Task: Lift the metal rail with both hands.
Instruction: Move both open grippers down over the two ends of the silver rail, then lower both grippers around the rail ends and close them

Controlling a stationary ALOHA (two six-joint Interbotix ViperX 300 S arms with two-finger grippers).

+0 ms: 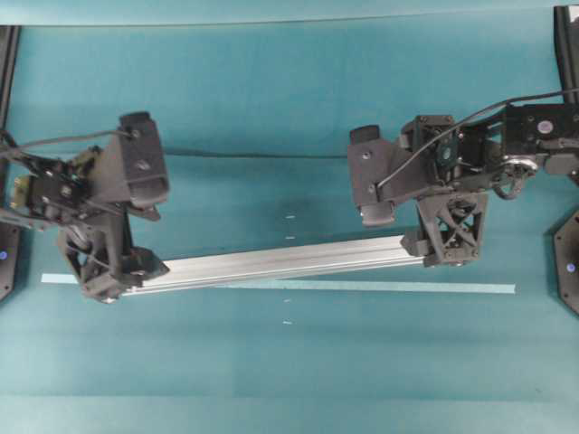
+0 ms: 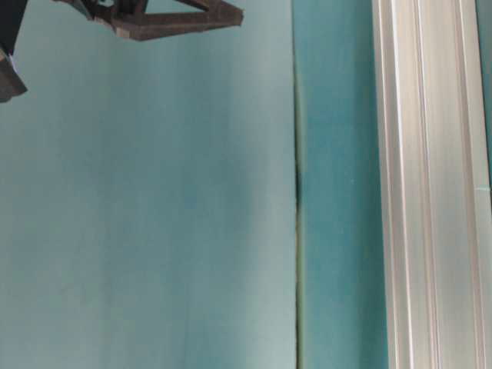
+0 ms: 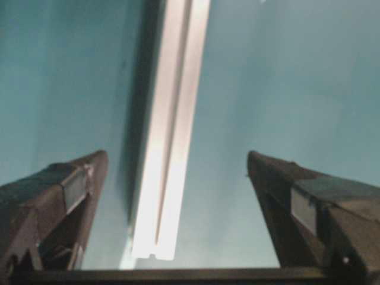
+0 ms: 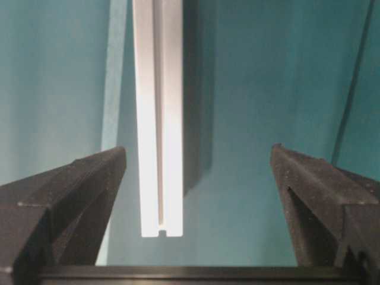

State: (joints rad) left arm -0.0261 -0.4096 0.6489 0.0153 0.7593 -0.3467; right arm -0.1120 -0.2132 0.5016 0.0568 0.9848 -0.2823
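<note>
We see the metal rail (image 1: 276, 262) lying lengthwise across the desk (image 1: 271, 108), right end tilted slightly toward its far edge, with the left gripper (image 3: 178, 196) and the right gripper (image 4: 199, 196) spread wide, straddling its ends untouched.

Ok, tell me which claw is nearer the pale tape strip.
Left. Seen from overhead, the left claw overlaps the tape strip near its end; the right claw straddles the metal rail, clear of the strip.

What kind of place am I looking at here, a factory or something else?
Probably a robotics lab test bench rather than a factory: a plain teal table cover, two black robot grippers, left and right, and a single metal rail beside a strip of tape as a marker.
</note>
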